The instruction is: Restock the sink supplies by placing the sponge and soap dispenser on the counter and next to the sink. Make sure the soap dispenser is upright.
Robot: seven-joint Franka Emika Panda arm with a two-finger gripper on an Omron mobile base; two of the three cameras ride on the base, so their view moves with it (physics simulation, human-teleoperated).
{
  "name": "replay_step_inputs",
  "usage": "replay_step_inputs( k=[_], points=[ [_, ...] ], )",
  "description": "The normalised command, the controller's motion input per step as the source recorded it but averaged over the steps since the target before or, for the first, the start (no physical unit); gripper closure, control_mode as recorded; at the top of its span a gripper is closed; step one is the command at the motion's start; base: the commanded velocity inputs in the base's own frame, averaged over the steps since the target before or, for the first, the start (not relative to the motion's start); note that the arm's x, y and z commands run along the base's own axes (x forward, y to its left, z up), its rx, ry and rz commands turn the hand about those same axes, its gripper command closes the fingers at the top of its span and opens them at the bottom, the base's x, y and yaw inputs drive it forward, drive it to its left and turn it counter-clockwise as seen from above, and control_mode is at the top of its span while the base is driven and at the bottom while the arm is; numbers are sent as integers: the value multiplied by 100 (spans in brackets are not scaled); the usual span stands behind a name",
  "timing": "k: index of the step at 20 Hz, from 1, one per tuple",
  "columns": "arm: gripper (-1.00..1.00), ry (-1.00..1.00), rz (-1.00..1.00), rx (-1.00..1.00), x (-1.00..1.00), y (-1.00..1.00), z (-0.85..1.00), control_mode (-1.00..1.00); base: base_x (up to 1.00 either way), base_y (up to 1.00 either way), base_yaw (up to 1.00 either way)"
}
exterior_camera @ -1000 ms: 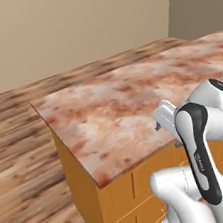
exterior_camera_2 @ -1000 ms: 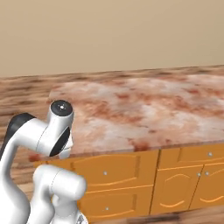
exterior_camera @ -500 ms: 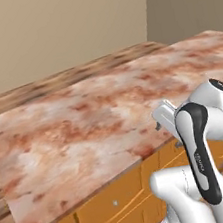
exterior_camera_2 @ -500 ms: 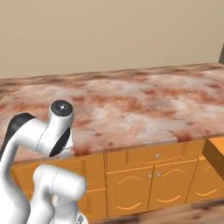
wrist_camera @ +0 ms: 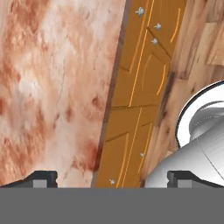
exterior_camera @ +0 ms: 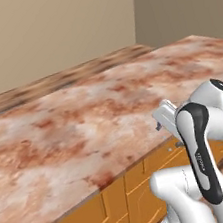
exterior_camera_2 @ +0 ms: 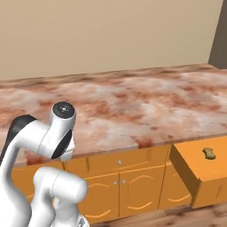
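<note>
The sponge (exterior_camera_2: 209,153) lies in an open drawer (exterior_camera_2: 195,170) at the near right, below the counter (exterior_camera_2: 133,106). The gripper (wrist_camera: 112,179), jaws spread wide and empty, hangs folded by the counter's edge, likely parked for travel.

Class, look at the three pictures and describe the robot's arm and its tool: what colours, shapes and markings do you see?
The arm is made of glossy white rounded segments with dark charcoal joint bands, one bearing small pale lettering, and a round dark-centred cap on the wrist. The tool has two small, dark, blocky fingertips.
</note>
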Motion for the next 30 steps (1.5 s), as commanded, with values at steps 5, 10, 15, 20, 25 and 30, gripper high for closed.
replay_step_inputs(
  k=[5, 10, 15, 20, 25, 30],
  points=[
    [-100, 0, 0, 0, 0, 0, 0, 100, 13, -68, 0],
    [-100, 0, 0, 0, 0, 0, 0, 100, 4, -78, 0],
    [-100, 0, 0, 0, 0, 0, 0, 100, -13, -81, 7],
    [-100, 0, 0, 0, 0, 0, 0, 100, -16, -77, 11],
    [-100, 0, 0, 0, 0, 0, 0, 100, -22, -68, 13],
    [-100, 0, 0, 0, 0, 0, 0, 100, -14, -67, 13]
  ],
)
